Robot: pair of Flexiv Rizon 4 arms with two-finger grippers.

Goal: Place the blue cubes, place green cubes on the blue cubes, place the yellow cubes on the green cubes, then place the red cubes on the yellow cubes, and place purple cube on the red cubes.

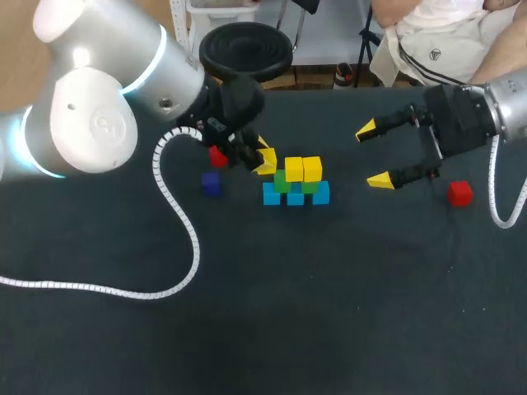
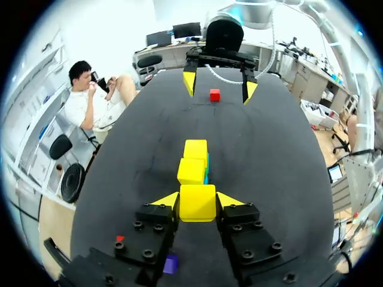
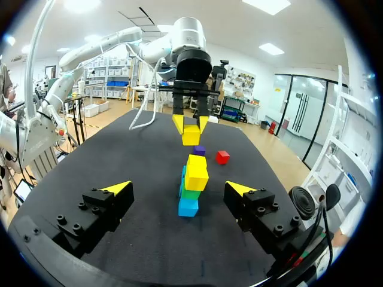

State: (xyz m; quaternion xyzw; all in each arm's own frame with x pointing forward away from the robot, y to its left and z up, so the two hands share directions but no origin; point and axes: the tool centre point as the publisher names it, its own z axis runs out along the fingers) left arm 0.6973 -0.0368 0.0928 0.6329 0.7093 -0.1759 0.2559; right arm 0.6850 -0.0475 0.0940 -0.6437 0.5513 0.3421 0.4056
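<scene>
The left wrist view showed the left gripper [image 2: 197, 200] clamped on a yellow cube [image 2: 197, 202], one finger against each side, just short of the stack [image 2: 192, 164]. The right wrist view showed that cube held off the table, and the stack's layers: blue cubes [image 3: 188, 206], green cubes [image 3: 191, 192], stacked yellow cubes [image 3: 196, 172]. In the head view the right gripper [image 1: 375, 155] stood spread wide and empty, near a red cube [image 1: 460, 192].

The table [image 1: 346, 329] has a dark matte top (evenly lit throughout).
</scene>
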